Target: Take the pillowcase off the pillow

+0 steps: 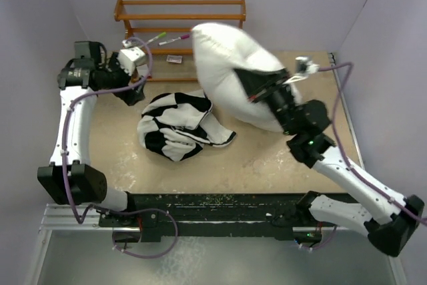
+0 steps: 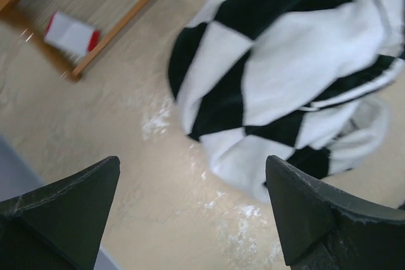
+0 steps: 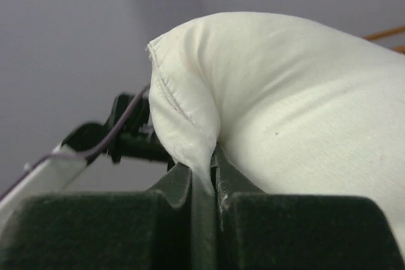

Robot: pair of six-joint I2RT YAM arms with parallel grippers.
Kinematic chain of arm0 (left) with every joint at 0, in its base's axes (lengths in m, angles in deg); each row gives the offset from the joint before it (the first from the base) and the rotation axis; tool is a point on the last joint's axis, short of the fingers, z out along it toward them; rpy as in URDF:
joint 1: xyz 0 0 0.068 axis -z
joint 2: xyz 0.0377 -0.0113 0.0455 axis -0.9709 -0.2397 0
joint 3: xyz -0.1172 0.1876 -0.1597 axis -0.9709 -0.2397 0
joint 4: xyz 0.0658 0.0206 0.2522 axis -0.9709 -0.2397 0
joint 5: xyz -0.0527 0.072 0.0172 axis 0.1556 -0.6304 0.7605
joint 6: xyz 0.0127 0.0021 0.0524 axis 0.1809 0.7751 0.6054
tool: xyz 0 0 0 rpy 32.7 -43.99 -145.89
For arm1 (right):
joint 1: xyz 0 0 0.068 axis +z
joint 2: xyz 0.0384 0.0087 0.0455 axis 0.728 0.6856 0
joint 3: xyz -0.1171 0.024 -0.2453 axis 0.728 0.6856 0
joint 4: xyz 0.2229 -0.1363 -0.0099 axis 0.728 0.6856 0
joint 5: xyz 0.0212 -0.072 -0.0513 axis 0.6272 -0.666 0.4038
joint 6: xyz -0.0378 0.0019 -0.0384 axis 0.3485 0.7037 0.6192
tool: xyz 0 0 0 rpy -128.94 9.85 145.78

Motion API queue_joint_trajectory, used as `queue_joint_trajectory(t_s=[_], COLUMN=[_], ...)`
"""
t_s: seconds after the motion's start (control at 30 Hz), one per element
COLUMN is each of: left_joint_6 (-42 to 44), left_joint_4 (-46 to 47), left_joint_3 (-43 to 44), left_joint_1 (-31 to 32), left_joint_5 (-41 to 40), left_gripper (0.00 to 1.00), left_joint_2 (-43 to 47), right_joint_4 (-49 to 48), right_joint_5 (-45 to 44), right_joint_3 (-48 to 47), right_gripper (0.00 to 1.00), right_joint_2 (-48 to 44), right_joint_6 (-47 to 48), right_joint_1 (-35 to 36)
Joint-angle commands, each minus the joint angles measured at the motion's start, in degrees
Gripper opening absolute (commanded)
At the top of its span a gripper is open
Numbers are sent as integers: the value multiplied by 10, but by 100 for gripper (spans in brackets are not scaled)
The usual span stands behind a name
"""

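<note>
The black and white checkered pillowcase [image 1: 177,125] lies crumpled on the table, empty and apart from the pillow; it also shows in the left wrist view [image 2: 285,74]. The plain white pillow [image 1: 230,71] is held up off the table at the right. My right gripper [image 1: 257,91] is shut on a seamed edge of the pillow [image 3: 196,156]. My left gripper [image 1: 137,91] is open and empty, above the table just left of the pillowcase, with its fingers [image 2: 69,213] wide apart.
A wooden rack [image 1: 180,15] stands at the back wall with two markers [image 1: 163,37] on its lower shelf. A small white and red card [image 1: 174,59] lies on the table by the rack, also in the left wrist view [image 2: 71,33].
</note>
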Motion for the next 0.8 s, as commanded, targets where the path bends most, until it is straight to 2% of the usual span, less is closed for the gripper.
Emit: queue_joint_trajectory(t_s=[0.0, 0.1, 0.17, 0.23, 0.37, 0.43, 0.5, 0.63, 0.7, 0.77], left_joint_6=[-22, -12, -7, -5, -7, -7, -2, 9, 9, 7], left_joint_4=[11, 9, 12, 15, 18, 17, 14, 0, -1, -1], left_joint_3=[47, 46, 40, 38, 36, 39, 40, 44, 42, 38], left_joint_1=[-107, -146, -162, -174, -196, -209, -220, -235, -238, -238], left_joint_5=[58, 66, 74, 77, 84, 89, 92, 101, 104, 107], left_gripper=[99, 99, 99, 99, 99, 99, 99, 99, 99, 99], left_joint_2=[-34, -42, -42, -42, -48, -48, -48, -46, -45, -44], right_joint_4=[31, 3, 30, 104, 287, 319, 298, 225, 158, 91], right_joint_5=[-133, -196, -260, -324, -395, -421, -444, -429, -404, -353], right_joint_3=[58, 57, 23, -47, -190, -228, -239, -270, -275, -265], right_gripper=[0, 0, 0, 0, 1, 6, 21, 70, 86, 94], right_joint_2=[86, 176, 242, 313, 433, 461, 471, 495, 495, 481], right_joint_6=[86, 66, 40, -9, -126, -161, -168, -109, -44, 11], right_joint_1=[155, 249, 296, 330, 344, 342, 337, 337, 337, 338])
